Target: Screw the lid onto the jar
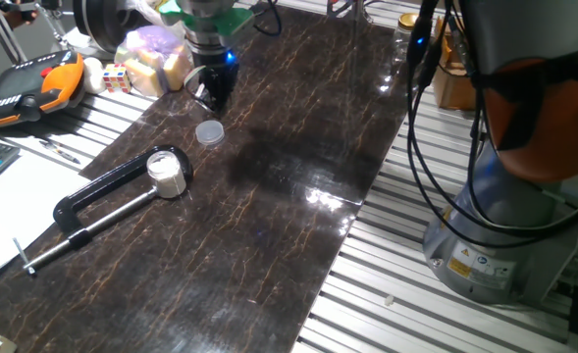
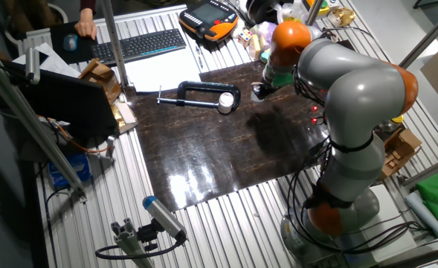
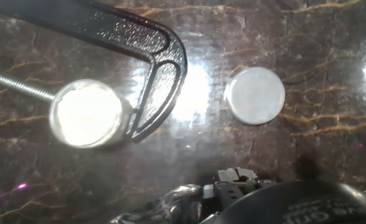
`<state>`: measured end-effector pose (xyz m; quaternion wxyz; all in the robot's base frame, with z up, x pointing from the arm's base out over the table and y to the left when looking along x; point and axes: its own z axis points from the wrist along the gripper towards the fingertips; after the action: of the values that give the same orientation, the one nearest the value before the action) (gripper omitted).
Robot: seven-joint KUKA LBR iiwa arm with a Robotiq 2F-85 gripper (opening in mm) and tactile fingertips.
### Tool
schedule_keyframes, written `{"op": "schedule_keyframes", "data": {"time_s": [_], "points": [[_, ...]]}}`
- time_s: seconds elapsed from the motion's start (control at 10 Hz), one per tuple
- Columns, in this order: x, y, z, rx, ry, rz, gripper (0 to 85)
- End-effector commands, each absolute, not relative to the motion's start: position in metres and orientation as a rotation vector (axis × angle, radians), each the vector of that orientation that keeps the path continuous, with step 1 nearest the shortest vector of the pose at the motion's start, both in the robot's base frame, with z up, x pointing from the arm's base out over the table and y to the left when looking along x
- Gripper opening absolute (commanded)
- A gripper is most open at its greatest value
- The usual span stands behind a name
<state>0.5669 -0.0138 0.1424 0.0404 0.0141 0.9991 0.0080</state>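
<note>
Jar (image 1: 167, 172) seated within black C-clamp (image 1: 102, 199) at left of one fixed view; lid (image 1: 209, 131) flat on dark worktop (image 1: 269, 216), just beside clamp, upper right of jar. Pincer (image 1: 213, 91) above lid, holding nothing; jaws shut, fingertips cut off in hand view. Clutter along upper-left edge; bare surface toward right.
</note>
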Motion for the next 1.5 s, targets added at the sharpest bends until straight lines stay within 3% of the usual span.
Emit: {"op": "schedule_keyframes", "data": {"time_s": [0.0, 0.9, 1.4], "points": [[0.5689, -0.0154, 0.1417, 0.04, 3.063, 0.014, 0.7], [0.5705, -0.016, 0.1346, 0.099, 3.097, 0.014, 0.7], [0.5705, -0.016, 0.1346, 0.078, 3.124, -0.069, 0.7]]}}
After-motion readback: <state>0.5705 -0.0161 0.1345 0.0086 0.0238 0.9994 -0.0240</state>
